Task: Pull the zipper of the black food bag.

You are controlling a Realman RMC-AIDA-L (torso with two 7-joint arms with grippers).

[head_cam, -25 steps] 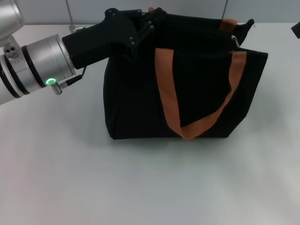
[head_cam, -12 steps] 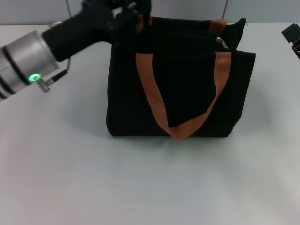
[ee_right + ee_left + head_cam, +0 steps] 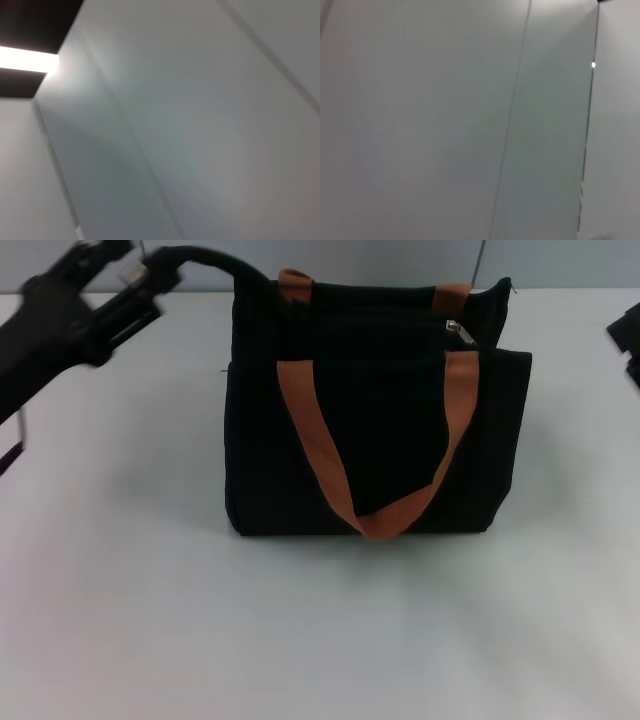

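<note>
The black food bag point(image 3: 385, 455) stands upright in the middle of the white table, with two orange-brown strap handles point(image 3: 310, 445). The small silver zipper pull point(image 3: 455, 328) sits on the top edge near the bag's right end. My left gripper point(image 3: 140, 280) is to the left of the bag's top left corner, with a black strap of the bag still reaching to its fingers. It is blurred. Only a black piece of my right gripper point(image 3: 626, 340) shows at the right edge, well off the bag. Neither wrist view shows the bag or any fingers.
The white table point(image 3: 320, 630) runs around the bag on all sides. A grey wall stands behind it. Both wrist views show only pale wall panels point(image 3: 470, 120) and a lit strip point(image 3: 25, 59).
My left gripper has drawn back from the bag's top left corner, up and to the left. The bag has shifted slightly and its black strap still reaches to my left gripper.
</note>
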